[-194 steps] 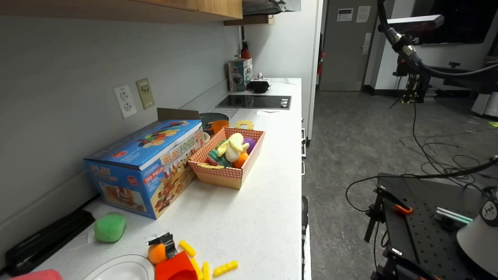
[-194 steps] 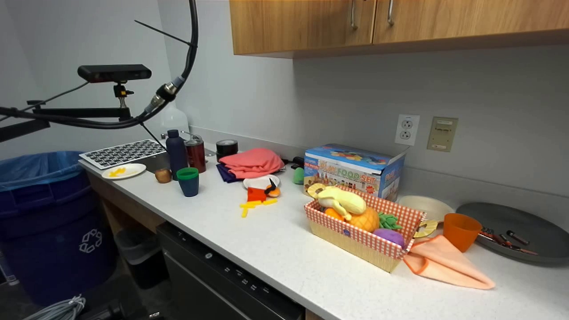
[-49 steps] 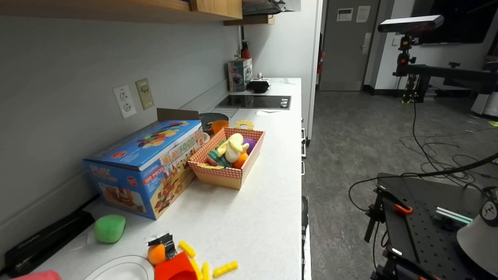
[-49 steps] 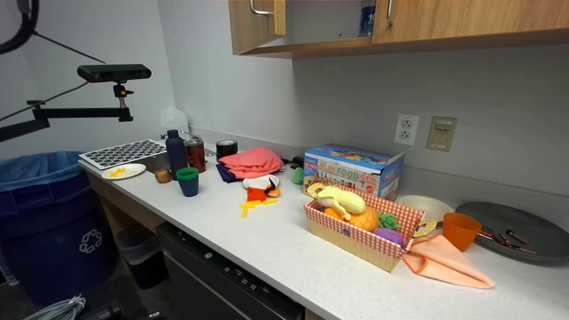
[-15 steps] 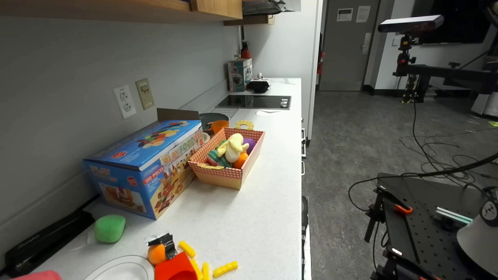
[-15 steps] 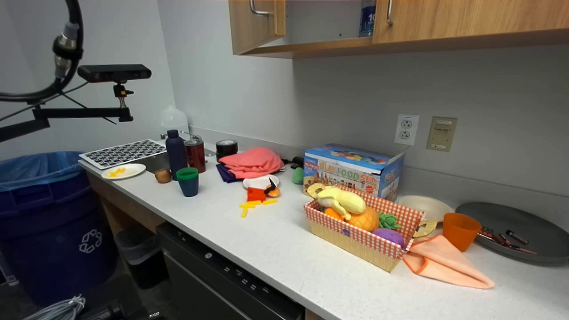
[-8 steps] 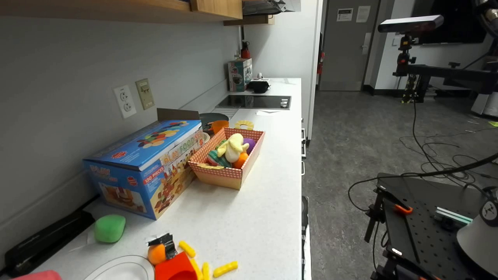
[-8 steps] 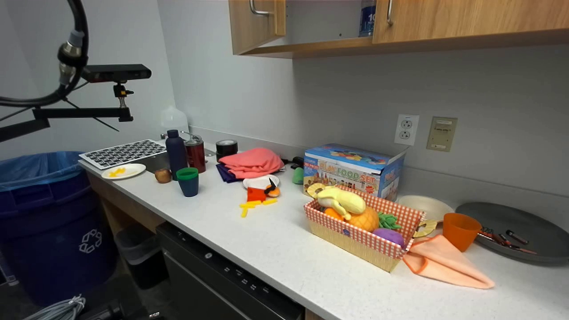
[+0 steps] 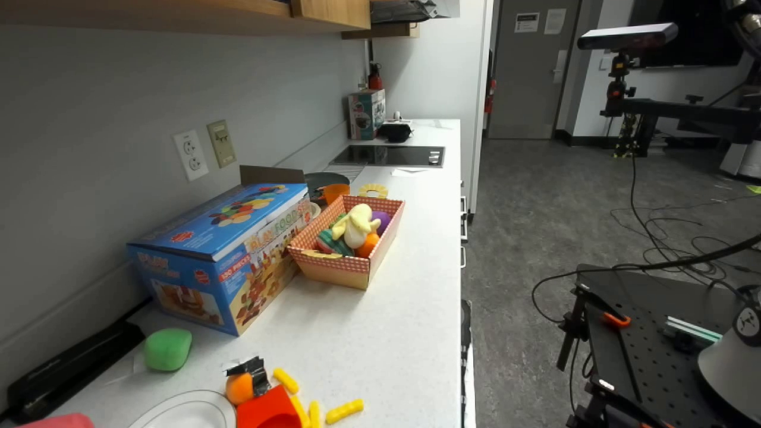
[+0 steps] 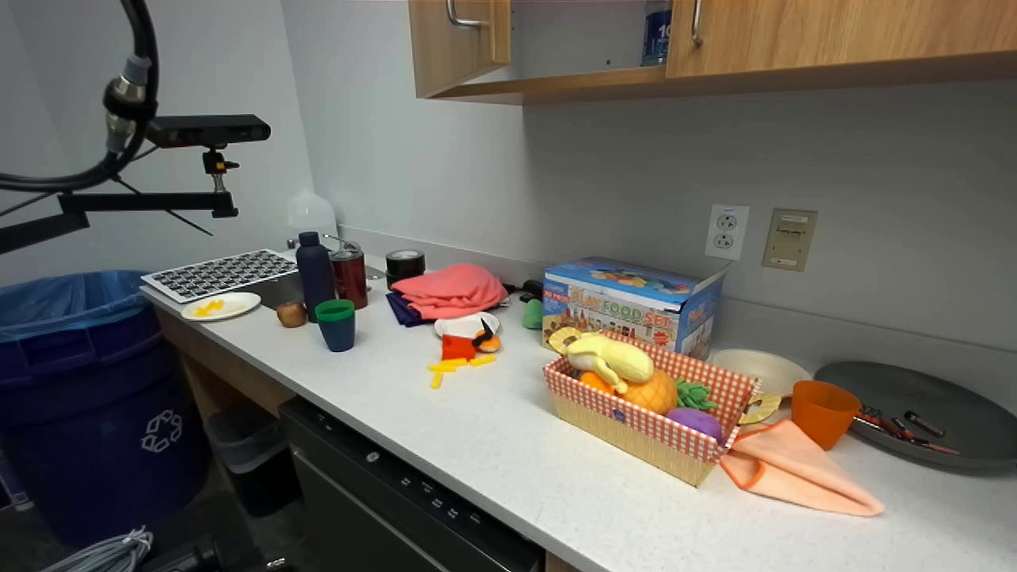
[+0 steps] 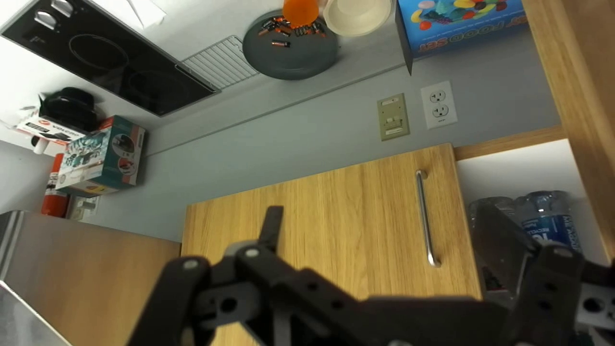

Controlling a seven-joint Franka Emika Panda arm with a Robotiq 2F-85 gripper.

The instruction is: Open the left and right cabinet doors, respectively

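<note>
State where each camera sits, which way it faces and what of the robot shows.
An exterior view: above the counter, looking along it toward the cooktop; the robot base shows.
An exterior view: at the counter's front, facing the wall and open left cabinet door; a cable, probably the robot's, shows.
Wrist view: on the wrist, facing the closed right cabinet door, its picture inverted; the open gripper shows.
Both exterior views share the basket.

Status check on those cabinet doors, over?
Jaws open, gripping nothing. Left door open; right door shut. Its handle looks unobstructed in the wrist view.
</note>
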